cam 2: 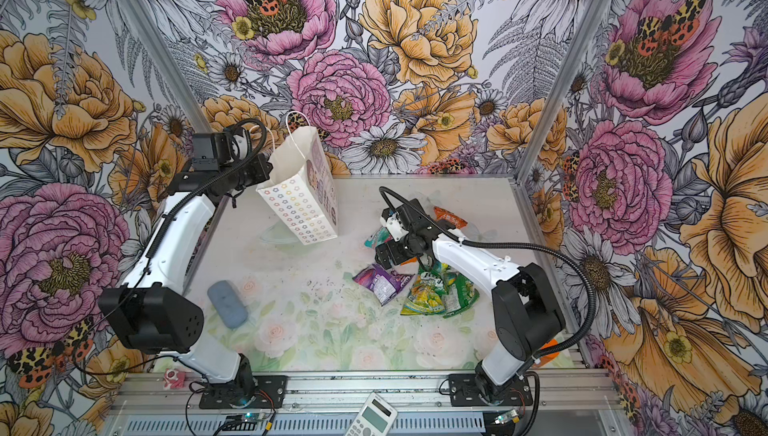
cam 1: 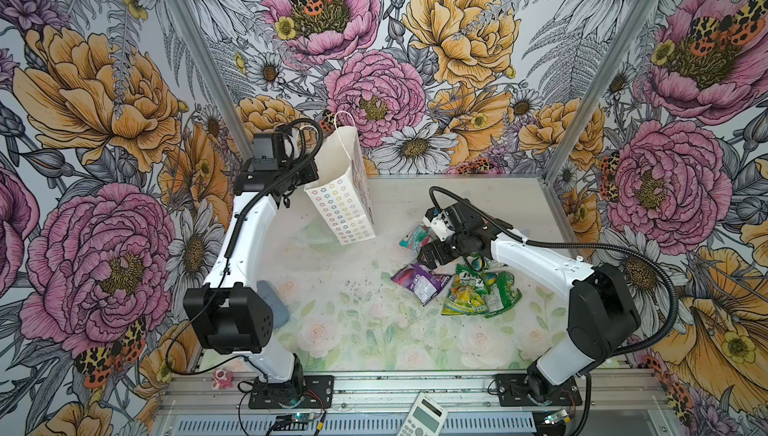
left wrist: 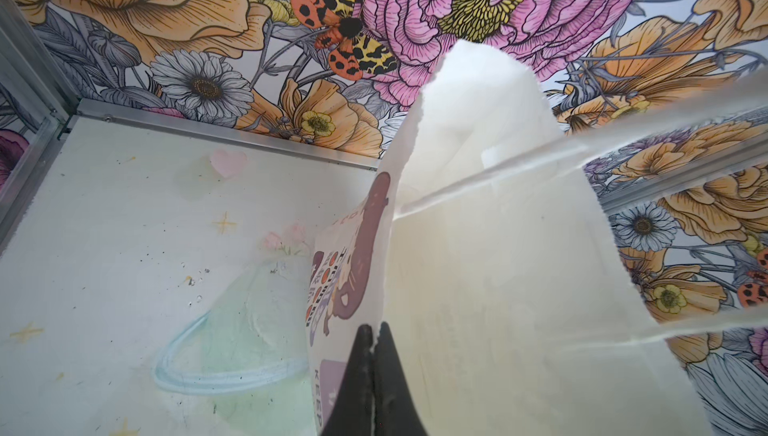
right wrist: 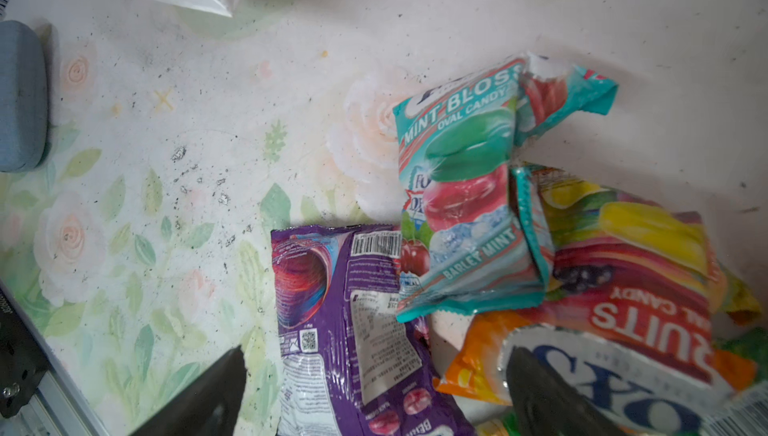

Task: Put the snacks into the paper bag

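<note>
pinching paper bag (cam 1: pixel 345 205) rim, left end effector (left wrist: pixel 374 330); snacks (cam 1: pixel 424 282) bunched together.

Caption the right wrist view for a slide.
Open right gripper poised over the purple packet, teal mint packet and orange fruit-candy packet beside it on the floral table.

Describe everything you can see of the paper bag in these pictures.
The paper bag is tall and white, with rows of small coloured flowers on its narrow side and a cartoon print on a broad face. White cord handles rise from its open mouth. It stands tilted near the back of the table, the left gripper shut on its rim.
</note>
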`<control>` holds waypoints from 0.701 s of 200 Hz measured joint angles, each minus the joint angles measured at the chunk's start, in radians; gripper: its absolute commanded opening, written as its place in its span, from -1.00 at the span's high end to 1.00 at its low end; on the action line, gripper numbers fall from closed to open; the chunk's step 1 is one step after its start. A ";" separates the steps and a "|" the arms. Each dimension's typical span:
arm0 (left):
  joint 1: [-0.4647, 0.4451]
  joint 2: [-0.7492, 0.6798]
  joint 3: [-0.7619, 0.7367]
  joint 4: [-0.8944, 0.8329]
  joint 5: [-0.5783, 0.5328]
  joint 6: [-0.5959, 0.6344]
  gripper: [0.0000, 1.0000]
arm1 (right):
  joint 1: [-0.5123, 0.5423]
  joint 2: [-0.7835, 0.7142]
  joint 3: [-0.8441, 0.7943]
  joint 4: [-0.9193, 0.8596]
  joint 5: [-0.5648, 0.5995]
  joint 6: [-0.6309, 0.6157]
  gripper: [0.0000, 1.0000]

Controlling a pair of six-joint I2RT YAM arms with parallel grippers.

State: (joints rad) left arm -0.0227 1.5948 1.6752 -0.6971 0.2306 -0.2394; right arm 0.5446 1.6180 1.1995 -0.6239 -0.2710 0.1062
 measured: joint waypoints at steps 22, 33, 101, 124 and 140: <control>-0.056 -0.054 -0.079 0.010 -0.047 -0.023 1.00 | 0.033 0.000 -0.002 -0.022 0.002 -0.008 -1.00; -0.081 -0.084 -0.121 0.019 -0.065 -0.035 1.00 | 0.050 0.000 -0.002 -0.030 0.005 -0.013 -1.00; -0.141 -0.247 -0.310 0.068 -0.166 -0.132 1.00 | 0.132 0.047 -0.019 -0.039 0.043 -0.055 -0.99; -0.154 -0.273 -0.342 0.075 -0.187 -0.151 1.00 | 0.146 0.079 -0.035 -0.039 0.085 -0.082 -0.99; -0.163 -0.277 -0.351 0.075 -0.196 -0.156 1.00 | 0.151 0.103 -0.043 -0.038 0.117 -0.099 -0.99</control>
State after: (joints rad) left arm -0.1852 1.3174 1.3243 -0.6220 0.0341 -0.3950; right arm 0.6956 1.7206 1.1561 -0.6617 -0.1543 0.0071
